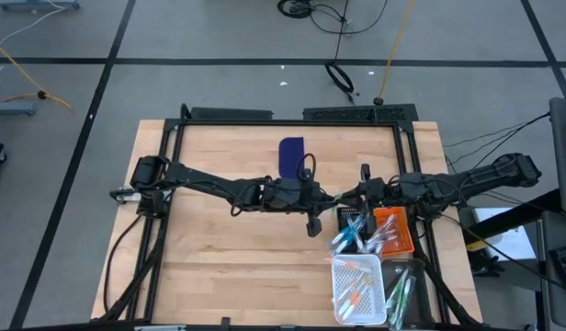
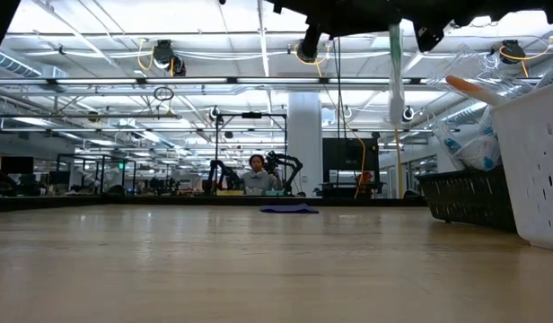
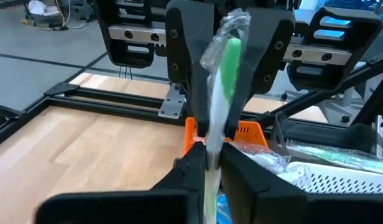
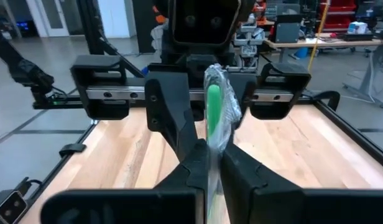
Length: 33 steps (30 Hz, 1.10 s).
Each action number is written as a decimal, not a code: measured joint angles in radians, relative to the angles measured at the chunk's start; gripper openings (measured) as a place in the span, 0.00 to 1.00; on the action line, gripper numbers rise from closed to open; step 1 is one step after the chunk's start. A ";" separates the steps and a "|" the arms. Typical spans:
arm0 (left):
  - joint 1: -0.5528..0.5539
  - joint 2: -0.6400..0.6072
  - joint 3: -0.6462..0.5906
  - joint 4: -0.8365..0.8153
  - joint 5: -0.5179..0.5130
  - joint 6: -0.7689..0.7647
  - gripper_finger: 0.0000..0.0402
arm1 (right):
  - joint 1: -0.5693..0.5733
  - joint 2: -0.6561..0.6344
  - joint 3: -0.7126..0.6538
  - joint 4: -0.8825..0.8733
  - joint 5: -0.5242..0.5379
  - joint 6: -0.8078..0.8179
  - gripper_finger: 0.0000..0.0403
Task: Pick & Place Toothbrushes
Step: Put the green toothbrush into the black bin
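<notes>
Both hands meet on one wrapped green toothbrush above the counter.

High view: the left hand (image 1: pixel 312 223) and right hand (image 1: pixel 361 175) face each other mid-counter (image 1: pixel 219 267), just beside the black (image 1: pixel 349 219), orange (image 1: pixel 393 230) and white baskets (image 1: pixel 358 290) holding more toothbrushes (image 1: pixel 355 296).
Low view: the toothbrush (image 2: pixel 395 67) hangs upright beneath the arms.
Left wrist view: the left hand's fingers (image 3: pixel 185 174) are clamped on the toothbrush (image 3: pixel 224 81), which stands straight up between them, its far end between the opposite hand's fingers.
Right wrist view: the right hand (image 4: pixel 211 168) is likewise clamped on the toothbrush (image 4: pixel 213 115).
</notes>
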 joint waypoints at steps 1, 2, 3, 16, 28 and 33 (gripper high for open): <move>0.000 0.000 0.000 0.002 0.001 0.000 0.11 | 0.000 -0.004 0.000 0.001 -0.010 -0.004 0.03; 0.000 0.000 0.000 0.004 0.002 0.000 0.14 | 0.000 -0.010 0.000 -0.001 -0.023 -0.006 0.03; 0.000 0.000 0.000 0.003 0.001 0.000 0.17 | 0.000 -0.015 0.000 0.000 -0.030 -0.007 0.03; 0.000 -0.044 0.000 -0.097 0.017 0.032 0.40 | 0.118 -0.219 0.026 -0.230 -0.141 0.050 0.03; 0.002 -0.058 0.000 -0.135 0.019 0.026 0.40 | 0.322 -0.268 0.099 -0.471 -0.439 0.091 0.03; 0.002 -0.058 0.000 -0.140 0.019 0.026 0.40 | 0.395 -0.265 0.156 -0.529 -0.385 0.062 0.03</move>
